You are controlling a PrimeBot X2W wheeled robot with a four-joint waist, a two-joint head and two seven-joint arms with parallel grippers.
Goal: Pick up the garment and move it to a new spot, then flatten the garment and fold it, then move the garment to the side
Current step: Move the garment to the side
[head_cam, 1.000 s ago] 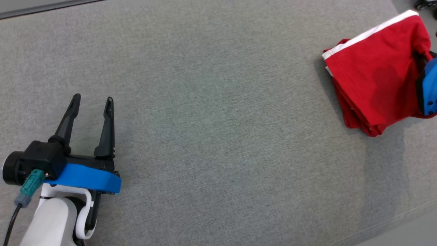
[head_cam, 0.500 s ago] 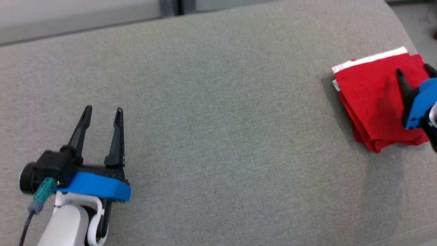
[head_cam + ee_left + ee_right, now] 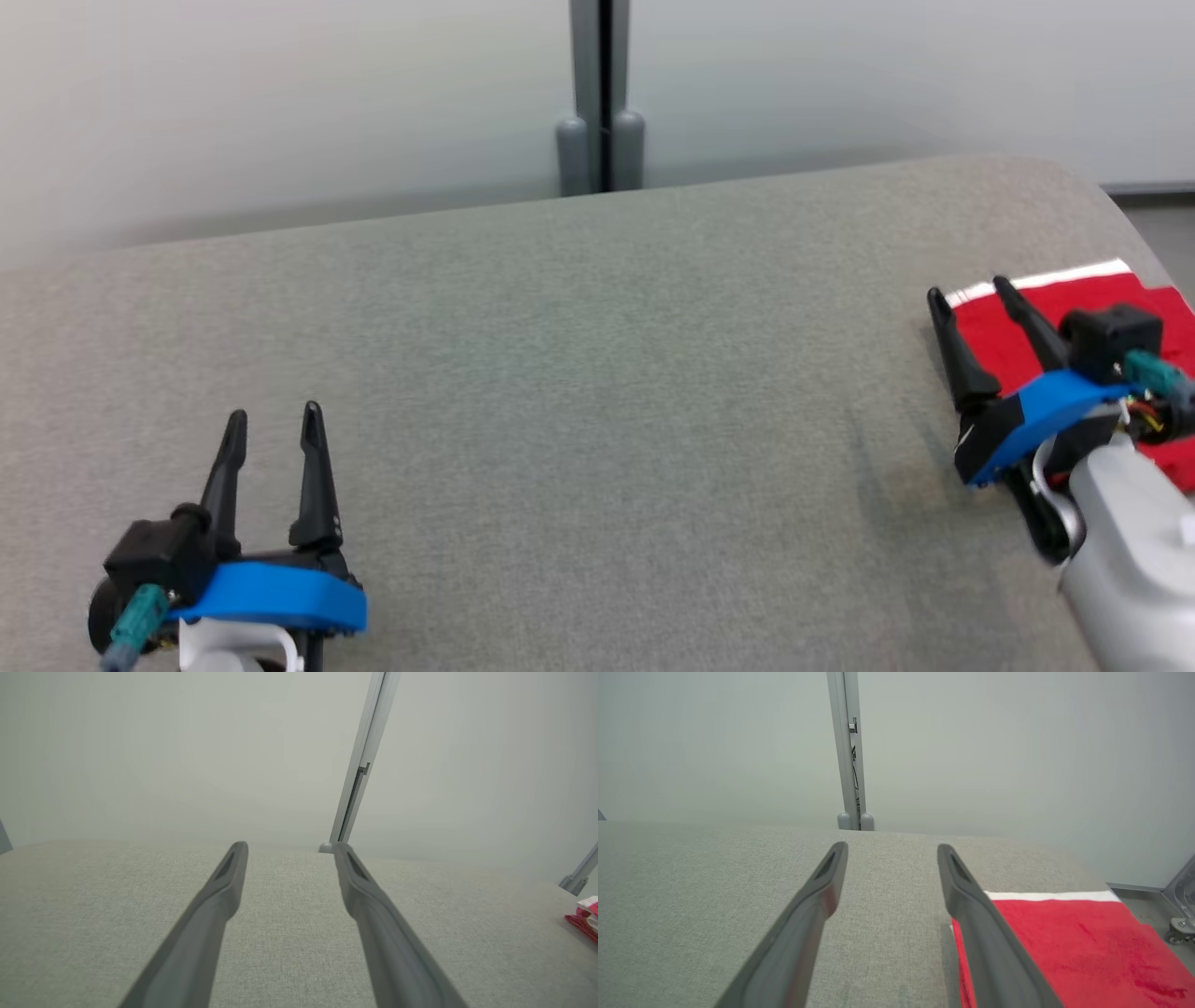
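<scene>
The garment (image 3: 1153, 317) is red with a white band, folded flat at the far right edge of the grey surface (image 3: 597, 373); it also appears as a red slab (image 3: 1064, 947) in the right wrist view and as a sliver (image 3: 584, 917) in the left wrist view. My right gripper (image 3: 966, 289) stands open just left of and above the garment, with nothing between its fingers. My left gripper (image 3: 275, 420) is open at the lower left, far from the garment, empty.
A pale wall with a grey vertical post (image 3: 602, 103) rises behind the surface. The surface's rounded right corner (image 3: 1102, 187) drops to the floor, where a caster (image 3: 1178, 933) stands.
The right gripper let go of the garment, opened and drew back left; the garment now lies flat. The head camera tilted up, so the whole picture shifted down.
</scene>
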